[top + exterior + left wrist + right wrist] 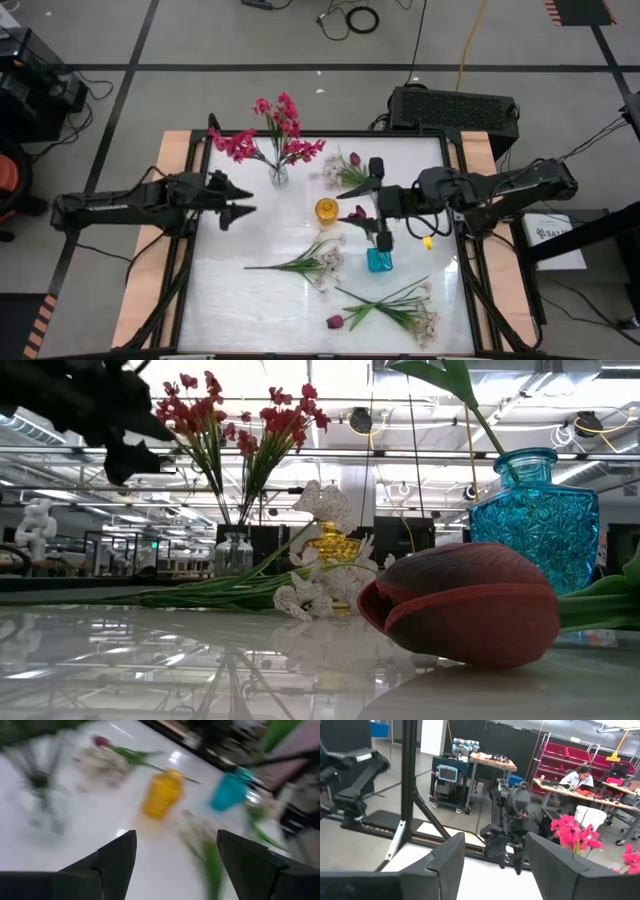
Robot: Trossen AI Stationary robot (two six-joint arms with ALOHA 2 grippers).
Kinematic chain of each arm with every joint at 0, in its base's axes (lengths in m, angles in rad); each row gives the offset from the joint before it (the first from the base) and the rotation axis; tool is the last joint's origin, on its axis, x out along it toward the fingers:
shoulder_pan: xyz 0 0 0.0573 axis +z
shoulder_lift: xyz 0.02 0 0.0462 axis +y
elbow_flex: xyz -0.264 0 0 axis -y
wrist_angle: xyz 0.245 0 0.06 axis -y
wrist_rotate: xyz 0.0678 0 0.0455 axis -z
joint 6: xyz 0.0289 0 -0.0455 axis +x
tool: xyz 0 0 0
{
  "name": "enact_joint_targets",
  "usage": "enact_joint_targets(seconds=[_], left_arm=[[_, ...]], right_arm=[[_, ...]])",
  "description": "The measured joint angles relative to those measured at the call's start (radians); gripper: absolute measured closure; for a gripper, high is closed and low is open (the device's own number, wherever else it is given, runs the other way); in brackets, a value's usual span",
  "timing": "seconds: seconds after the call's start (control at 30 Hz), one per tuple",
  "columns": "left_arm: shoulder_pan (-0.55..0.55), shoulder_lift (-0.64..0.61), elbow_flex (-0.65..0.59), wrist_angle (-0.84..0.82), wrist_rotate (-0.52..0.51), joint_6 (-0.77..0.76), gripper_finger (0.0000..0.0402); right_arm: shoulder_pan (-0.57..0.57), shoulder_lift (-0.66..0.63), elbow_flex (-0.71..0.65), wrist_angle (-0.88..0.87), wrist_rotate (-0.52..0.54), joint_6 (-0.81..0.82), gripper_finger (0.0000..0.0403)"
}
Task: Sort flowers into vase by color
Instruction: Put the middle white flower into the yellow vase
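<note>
Near table front, tulip [336, 321] lying crosswise.

Left tool [243, 208] fingers spread, empty, above table. Right tool [384, 235] fingers parted, pointing sideways.

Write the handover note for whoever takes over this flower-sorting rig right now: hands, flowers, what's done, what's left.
Left hand: open, empty, beside the clear vase.
Right hand: open, empty, near the blue vase.
Done: pink flowers stand in the clear vase; one tulip stem is in the blue vase.
Left: white sprigs and a maroon tulip lie on the table, with more behind the yellow vase, which looks empty.
</note>
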Motion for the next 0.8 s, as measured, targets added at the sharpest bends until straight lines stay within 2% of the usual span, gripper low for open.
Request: enact_joint_targets(seconds=[0.13, 0.3, 0.5, 0.7, 0.8], left_arm=[[-0.138, 0.005, 0.000, 0.027, -0.019, -0.025, 0.0120], [-0.346, 0.065, 0.000, 0.158, -0.182, 0.020, 0.0120], [-0.550, 0.226, 0.001, 0.301, -0.326, 0.090, 0.0121], [-0.638, 0.389, 0.001, 0.435, -0.428, 0.082, 0.0121], [-0.662, 0.462, 0.001, 0.494, -0.438, 0.082, 0.0121]], right_arm=[[0.011, -0.058, 0.000, -0.059, 0.000, 0.027, 0.0200], [0.012, -0.152, 0.000, -0.205, 0.018, 0.058, 0.0200], [0.012, -0.246, 0.000, -0.468, 0.210, 0.144, 0.0200], [0.002, -0.280, -0.022, -0.618, 0.531, 0.188, 0.0200], [-0.019, -0.295, -0.090, -0.636, 0.603, 0.203, 0.0200]])
